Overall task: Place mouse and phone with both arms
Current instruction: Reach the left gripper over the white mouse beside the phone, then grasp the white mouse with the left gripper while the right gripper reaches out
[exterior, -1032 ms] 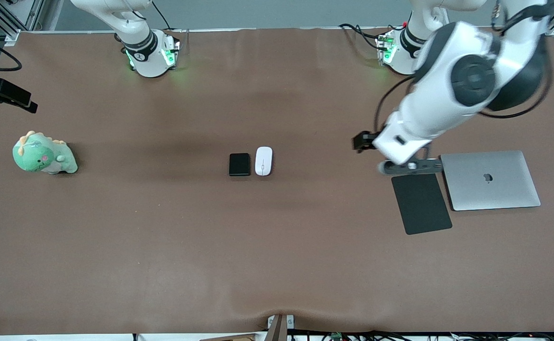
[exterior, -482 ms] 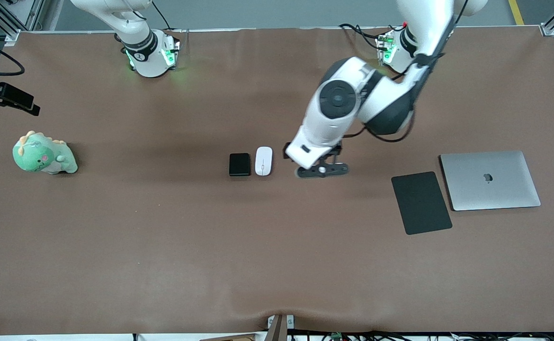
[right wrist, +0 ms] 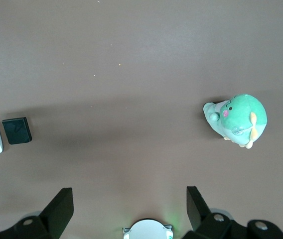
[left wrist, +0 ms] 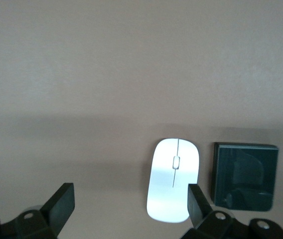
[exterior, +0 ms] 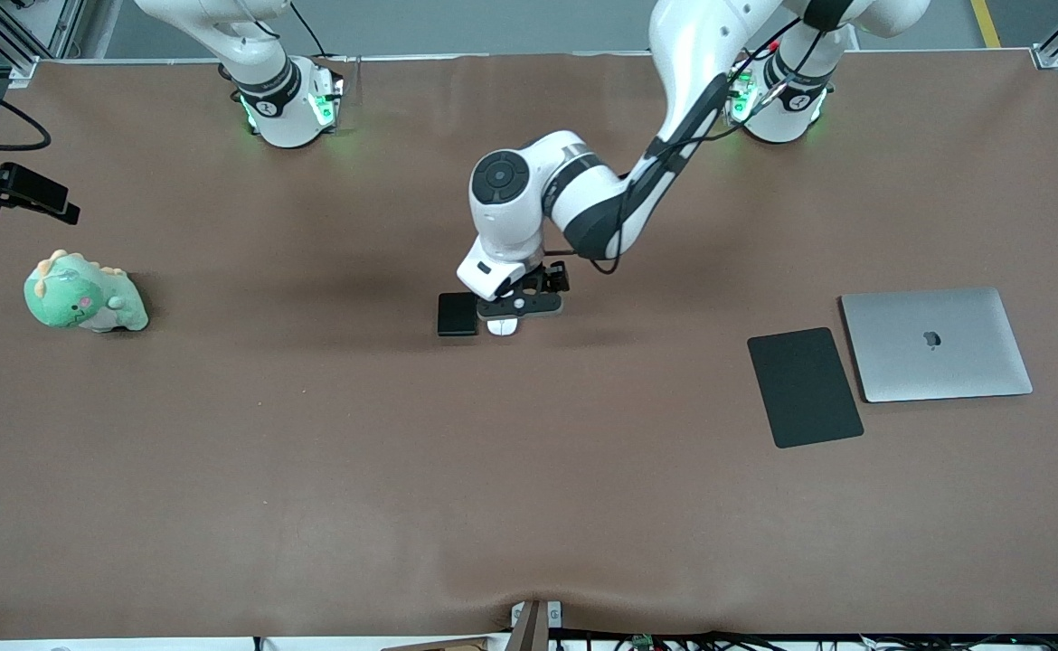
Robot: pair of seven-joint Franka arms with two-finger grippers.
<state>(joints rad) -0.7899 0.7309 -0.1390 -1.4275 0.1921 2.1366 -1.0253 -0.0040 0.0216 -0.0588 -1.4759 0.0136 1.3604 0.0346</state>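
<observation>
No readable text — only an apple logo, on the laptop point(exterior: 936, 344)

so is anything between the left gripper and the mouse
Nothing visible. The left gripper is open over the mouse, with only air between. The phone lies close beside the mouse.

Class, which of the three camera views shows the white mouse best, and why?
The left wrist view: the mouse is closest there, centre line visible, one finger only clipping its edge. The front view shows only its end under the left gripper; the right wrist view shows it tiny at the edge.
</observation>
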